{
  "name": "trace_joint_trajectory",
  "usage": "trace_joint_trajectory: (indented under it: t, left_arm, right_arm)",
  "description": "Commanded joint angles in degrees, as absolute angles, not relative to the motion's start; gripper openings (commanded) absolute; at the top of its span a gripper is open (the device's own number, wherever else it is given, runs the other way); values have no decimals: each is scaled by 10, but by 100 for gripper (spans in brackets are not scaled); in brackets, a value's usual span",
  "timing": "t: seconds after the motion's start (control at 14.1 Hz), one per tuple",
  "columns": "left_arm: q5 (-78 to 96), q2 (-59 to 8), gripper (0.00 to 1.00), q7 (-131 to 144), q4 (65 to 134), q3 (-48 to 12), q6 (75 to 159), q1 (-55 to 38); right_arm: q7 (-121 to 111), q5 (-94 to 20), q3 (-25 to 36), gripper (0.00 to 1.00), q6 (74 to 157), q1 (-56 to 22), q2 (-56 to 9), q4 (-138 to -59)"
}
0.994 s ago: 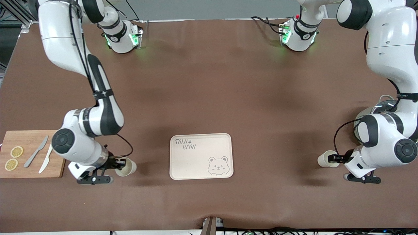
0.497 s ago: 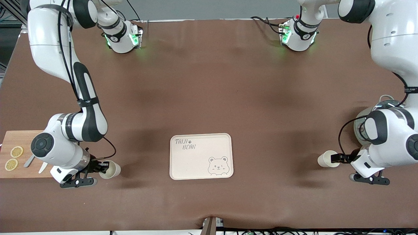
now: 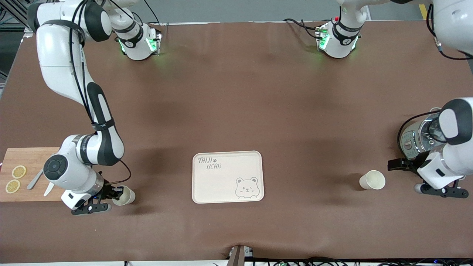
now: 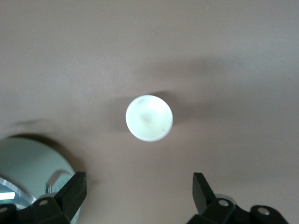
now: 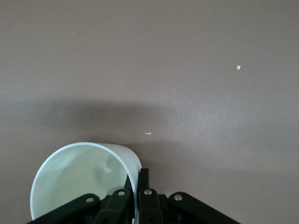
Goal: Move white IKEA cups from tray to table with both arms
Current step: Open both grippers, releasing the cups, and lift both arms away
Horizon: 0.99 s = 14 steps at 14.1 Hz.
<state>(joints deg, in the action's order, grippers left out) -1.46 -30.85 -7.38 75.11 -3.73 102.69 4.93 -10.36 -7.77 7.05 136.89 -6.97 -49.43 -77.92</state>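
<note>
Here, two white cups on a brown desk [image 3: 236,111], one at each arm's end, with a bear-printed tray [image 3: 227,176] lying between them and bare of cups.

Toward the right arm's end: right pincer [image 3: 115,191] clenched on the rim of one cup [image 3: 123,195] — one finger inside the wall, one outside, as seen in the right wrist view, where the cup [image 5: 84,179] fills the corner under the closed fingers [image 5: 142,186]. Cup low over the desk, mouth tipped toward the front camera; hard to tell whether the base touches the cloth. Just beside it, toward the desk's end, a wooden cutting board [image 3: 26,175] with two lemon slices [image 3: 15,178] and two knives [image 3: 42,179], partly under the right arm's wrist.

Toward the left arm's end: second cup [image 3: 372,180] standing upright on the desk, alone, nothing touching it. Left pincer [image 3: 397,165] released, fingers spread wide, well apart from that cup — over the desk beside a glass-lidded metal pot [image 3: 419,136]. In the left wrist view, the cup [image 4: 149,117] seen from above as a round white rim, framed between the two open fingertips [image 4: 74,186], with the pot's pale lid [image 4: 28,163] at the edge.
</note>
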Motion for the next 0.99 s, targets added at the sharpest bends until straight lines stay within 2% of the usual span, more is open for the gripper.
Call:
trace_joint_trajectory:
  t: [0.0,0.14,0.21,0.28,0.71,0.92]
  left_arm:
    - [-33,-253,100,-32,767,-40,971,34]
    - [-35,-226,100,-12,769,-42,939,31]
    - [-35,-214,100,-2,769,-45,923,33]
    - [-34,-199,100,0,771,-46,909,33]
    - [-34,-131,100,-1,770,-71,864,32]
    - [-35,-124,100,1,764,-72,864,32]
  right_arm:
    - [-112,-78,61,0,1380,-62,-500,-778]
    - [-111,-78,60,0,1380,-62,-502,-778]
    - [-109,-79,60,42,1380,-62,-502,-778]
    - [-107,-79,60,99,1380,-62,-502,-778]
    - [-106,-78,59,100,1371,-61,-490,-771]
    - [-106,-78,58,100,1319,-62,-480,-756]
